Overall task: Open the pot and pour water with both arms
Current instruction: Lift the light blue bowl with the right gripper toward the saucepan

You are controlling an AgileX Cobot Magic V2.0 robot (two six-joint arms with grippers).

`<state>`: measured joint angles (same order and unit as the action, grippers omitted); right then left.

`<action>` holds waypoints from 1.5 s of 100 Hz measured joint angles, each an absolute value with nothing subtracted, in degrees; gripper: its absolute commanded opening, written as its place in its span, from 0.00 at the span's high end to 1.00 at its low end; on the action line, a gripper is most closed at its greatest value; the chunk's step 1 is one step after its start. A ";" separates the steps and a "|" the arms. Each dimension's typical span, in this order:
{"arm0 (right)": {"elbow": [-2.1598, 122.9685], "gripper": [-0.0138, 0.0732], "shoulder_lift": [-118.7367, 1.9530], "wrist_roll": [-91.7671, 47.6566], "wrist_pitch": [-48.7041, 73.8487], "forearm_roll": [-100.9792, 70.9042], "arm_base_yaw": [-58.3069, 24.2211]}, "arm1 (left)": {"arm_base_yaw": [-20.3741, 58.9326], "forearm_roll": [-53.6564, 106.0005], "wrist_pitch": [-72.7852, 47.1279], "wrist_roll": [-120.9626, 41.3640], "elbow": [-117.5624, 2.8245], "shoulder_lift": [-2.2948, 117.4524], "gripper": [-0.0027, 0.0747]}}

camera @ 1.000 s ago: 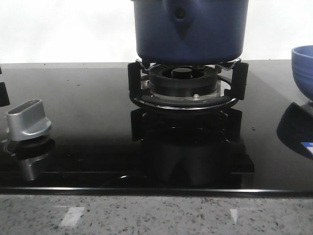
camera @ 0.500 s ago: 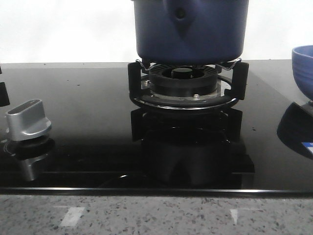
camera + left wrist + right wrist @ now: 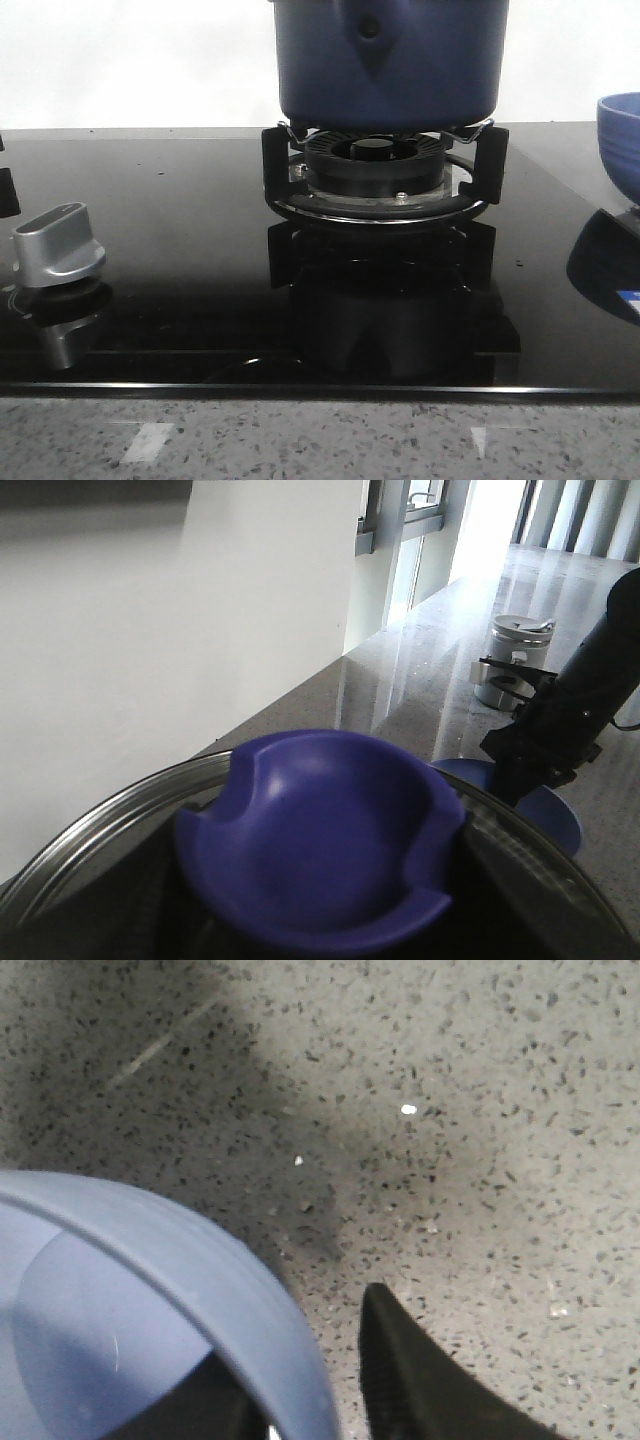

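Note:
The dark navy pot [image 3: 390,60] stands on the gas burner [image 3: 375,165], its top cut off in the front view. In the left wrist view its glass lid has a metal rim [image 3: 100,825] and a blue knob [image 3: 320,830]. My left gripper [image 3: 325,880] sits over the lid, its dark fingers against both sides of the knob. My right gripper [image 3: 310,1360] straddles the rim of the lighter-blue bowl [image 3: 120,1290]. One finger [image 3: 400,1370] is outside with a gap to the rim, the other is inside. No gripper shows in the front view.
The bowl [image 3: 620,145] stands at the right edge of the black glass hob. A silver stove knob [image 3: 58,245] is at the left. A metal canister [image 3: 518,660] stands on the speckled counter beyond my right arm [image 3: 580,700]. A white wall is close behind.

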<state>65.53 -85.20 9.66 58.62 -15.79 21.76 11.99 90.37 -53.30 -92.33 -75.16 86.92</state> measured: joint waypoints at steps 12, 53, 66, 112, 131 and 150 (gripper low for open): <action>65.53 0.93 -85.20 9.66 58.65 -15.99 21.76 | 11.56 92.09 -53.18 -92.62 -75.16 86.92 0.48; 66.09 0.93 -83.60 8.78 58.16 -15.76 21.76 | 7.51 94.21 -53.07 -92.75 -75.16 86.92 0.48; 69.77 0.93 -82.59 7.63 60.93 -15.76 21.76 | 7.39 94.34 -53.07 -92.75 -75.16 86.92 0.48; 95.72 0.91 -82.76 5.91 70.52 -16.58 10.66 | 7.39 95.32 -53.07 -92.78 -75.16 86.92 0.48; 105.69 0.91 -86.45 6.74 72.81 -17.35 3.96 | 7.39 97.08 -53.72 -92.88 -75.16 86.92 0.48; 112.25 0.91 -91.58 8.43 73.02 -17.35 -1.72 | 7.39 97.20 -54.53 -92.88 -75.16 86.92 0.48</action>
